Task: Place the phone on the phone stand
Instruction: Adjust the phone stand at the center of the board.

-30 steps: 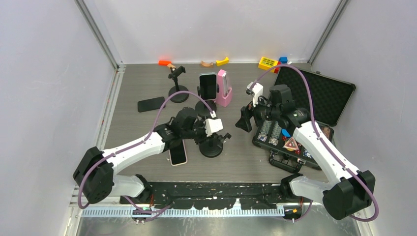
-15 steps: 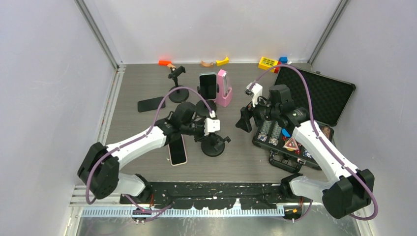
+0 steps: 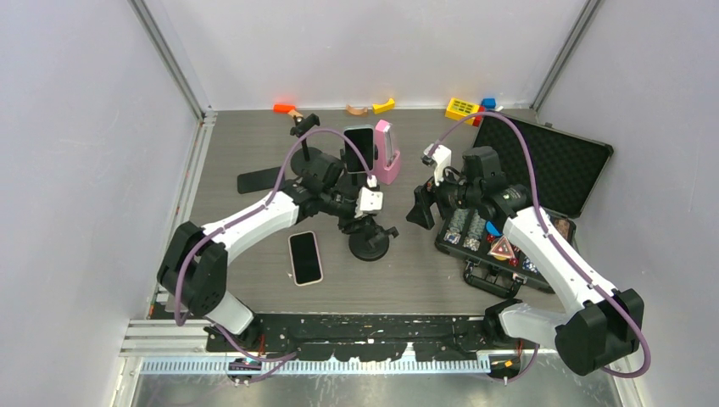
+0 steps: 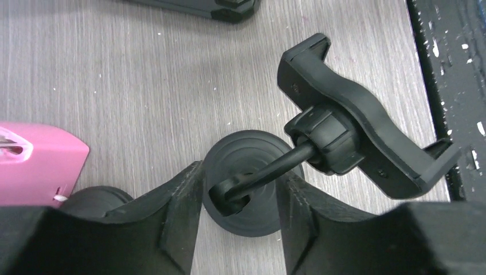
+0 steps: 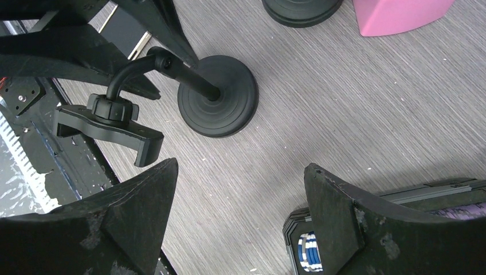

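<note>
**Item: phone stand (image 3: 370,246).** Black, round weighted base, bent stem, ball joint and spring cradle. It stands on the table (image 3: 254,229) near the middle. The cradle is empty and tips toward the near-right.

**Item: phone (image 3: 305,257).** Dark screen, pale rim, lying flat and face up, left of the stand and slightly nearer. It is apart from the stand and from both grippers.

**Item: left gripper (image 4: 240,172).** Reaches in from the left at stand height. Its fingers (image 4: 183,197) bracket the lower stem closely, one on each side. The wrist view does not show whether the pads actually press the stem.

**Item: right gripper (image 5: 240,172).** Hangs right of the stand, beside the open case (image 3: 543,161). Its fingers are spread wide and hold nothing.

**Other stock.**
- A second phone (image 3: 359,148) already mounted on a farther stand.
- A pink holder (image 3: 387,157) just right of that stand.
- A dark phone (image 3: 259,180) flat at far left.

**Step in hand (judged).** The stand is being positioned or steadied. The phone itself has not been picked up.

**Next move calls for (judged).**
- One arm keeps the base from tipping.
- A free gripper drops to the flat phone, which needs an edge lifted to get fingers across its width.
- The phone is then carried right and seated between the cradle's jaws, which probably have to be spread against their spring.
</note>
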Tool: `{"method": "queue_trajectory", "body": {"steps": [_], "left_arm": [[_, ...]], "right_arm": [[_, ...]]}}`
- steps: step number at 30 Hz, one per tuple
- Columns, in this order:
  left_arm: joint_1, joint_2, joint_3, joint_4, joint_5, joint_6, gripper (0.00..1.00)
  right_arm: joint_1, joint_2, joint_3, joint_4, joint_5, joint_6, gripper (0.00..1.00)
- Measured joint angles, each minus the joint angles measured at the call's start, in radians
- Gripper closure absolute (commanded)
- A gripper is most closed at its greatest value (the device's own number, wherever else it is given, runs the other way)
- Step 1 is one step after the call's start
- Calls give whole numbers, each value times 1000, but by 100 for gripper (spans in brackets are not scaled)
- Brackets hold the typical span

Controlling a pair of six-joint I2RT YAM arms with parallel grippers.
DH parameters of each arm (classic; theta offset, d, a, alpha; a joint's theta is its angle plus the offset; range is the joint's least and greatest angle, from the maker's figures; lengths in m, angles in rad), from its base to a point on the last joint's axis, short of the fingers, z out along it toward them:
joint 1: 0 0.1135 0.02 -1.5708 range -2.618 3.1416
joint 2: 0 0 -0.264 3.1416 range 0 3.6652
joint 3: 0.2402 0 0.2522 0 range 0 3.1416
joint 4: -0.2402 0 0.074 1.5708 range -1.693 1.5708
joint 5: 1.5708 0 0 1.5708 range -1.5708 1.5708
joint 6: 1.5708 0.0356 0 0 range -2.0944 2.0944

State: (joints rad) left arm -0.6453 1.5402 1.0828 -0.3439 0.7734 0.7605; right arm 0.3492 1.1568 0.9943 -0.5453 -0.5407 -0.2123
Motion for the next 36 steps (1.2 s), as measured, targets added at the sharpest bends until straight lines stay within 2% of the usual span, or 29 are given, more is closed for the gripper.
{"method": "queue_trajectory", "body": {"steps": [2, 4, 7, 12, 18, 23, 32, 36], "left_arm": [[0, 3, 13, -9, 10, 5, 24], [0, 1, 15, -9, 12, 4, 15], [0, -12, 8, -4, -27, -21, 9], [4, -132, -50, -5, -219, -68, 1], [77, -270, -134, -42, -439, -171, 0], [145, -298, -185, -113, -534, -301, 0], [154, -292, -241, -200, -612, -490, 0], [190, -236, -232, -231, -618, -566, 0]], "right_arm": [[0, 0, 0, -3, 0, 0, 14], [0, 0, 0, -3, 0, 0, 14], [0, 2, 0, -4, -1, -1, 14], [0, 6, 0, -10, -2, -1, 14], [0, 13, 0, -9, -2, -1, 14], [0, 20, 0, -10, -2, -1, 14], [0, 21, 0, -10, 5, -1, 14], [0, 22, 0, -10, 8, -3, 14]]}}
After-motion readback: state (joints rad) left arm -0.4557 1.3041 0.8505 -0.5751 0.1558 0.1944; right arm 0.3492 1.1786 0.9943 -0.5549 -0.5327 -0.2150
